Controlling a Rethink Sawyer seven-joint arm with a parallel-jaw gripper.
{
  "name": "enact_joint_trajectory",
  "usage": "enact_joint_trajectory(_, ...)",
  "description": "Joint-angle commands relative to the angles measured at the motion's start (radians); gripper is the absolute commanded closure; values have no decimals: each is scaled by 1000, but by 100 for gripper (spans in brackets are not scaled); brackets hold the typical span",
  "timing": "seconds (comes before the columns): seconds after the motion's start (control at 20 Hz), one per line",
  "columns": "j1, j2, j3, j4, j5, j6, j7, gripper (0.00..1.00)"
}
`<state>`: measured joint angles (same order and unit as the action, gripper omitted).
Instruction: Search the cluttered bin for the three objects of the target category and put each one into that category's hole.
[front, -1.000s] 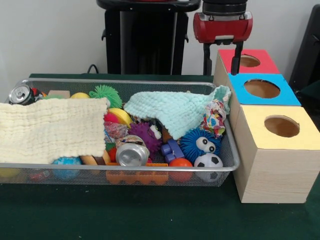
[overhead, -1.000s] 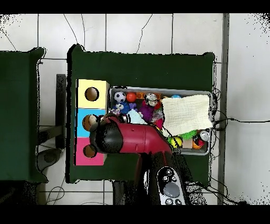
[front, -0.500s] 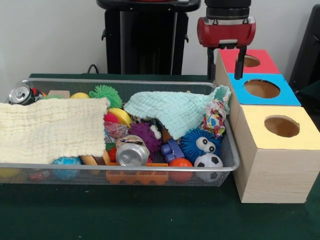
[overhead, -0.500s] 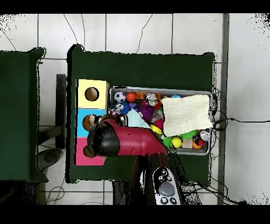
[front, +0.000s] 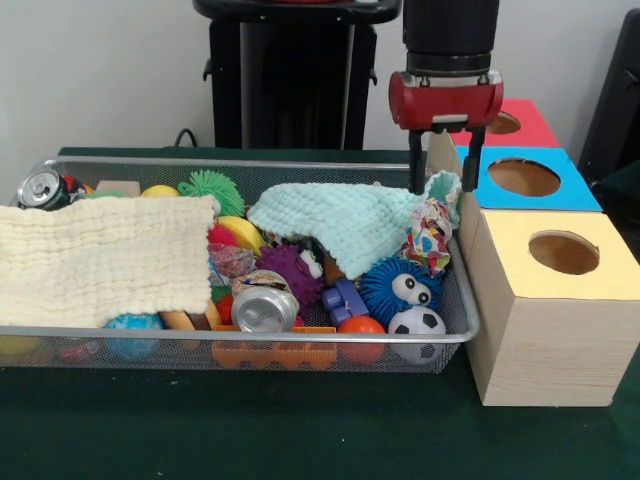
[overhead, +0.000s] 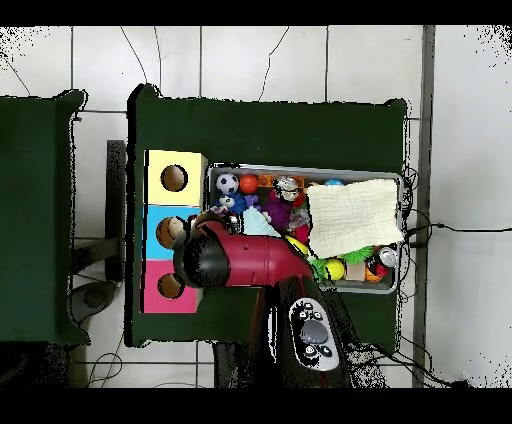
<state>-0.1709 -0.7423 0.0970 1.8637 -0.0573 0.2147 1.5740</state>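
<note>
Three holes show nothing dropped in | gripper (front: 446, 172) spread, empty, over bin's (front: 300, 168) end corner | mint cloth (front: 350, 222) directly below it | red-topped box (front: 520, 122) just behind | target category unclear; sorting seems not begun

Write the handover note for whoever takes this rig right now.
Gripper: open, empty, hanging over the bin's end nearest the boxes, by the mint cloth's corner.
Boxes beside the bin: red hole, blue hole, yellow hole. What is inside them cannot be seen.
Bin is cluttered: two cans, spiky balls, soccer ball, cream cloth covering one end.
Done: nothing I can confirm. Left: search the bin, likely under the cloths too, and drop three target items into their hole.
</note>
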Motion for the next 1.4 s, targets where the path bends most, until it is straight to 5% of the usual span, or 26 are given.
enact_joint_trajectory(0.05, -40, 126, 32, -71, -76, -104, 86, 0)
enact_joint_trajectory(0.6, -72, 250, 43, -109, -133, -232, 100, 0)
enact_joint_trajectory(0.95, -72, 266, 45, -123, -138, -216, 96, 0)
enact_joint_trajectory(1.0, -78, 266, 51, -116, -135, -212, 102, 100)
enact_joint_trajectory(1.4, -95, 268, 72, -118, -152, -196, 79, 100)
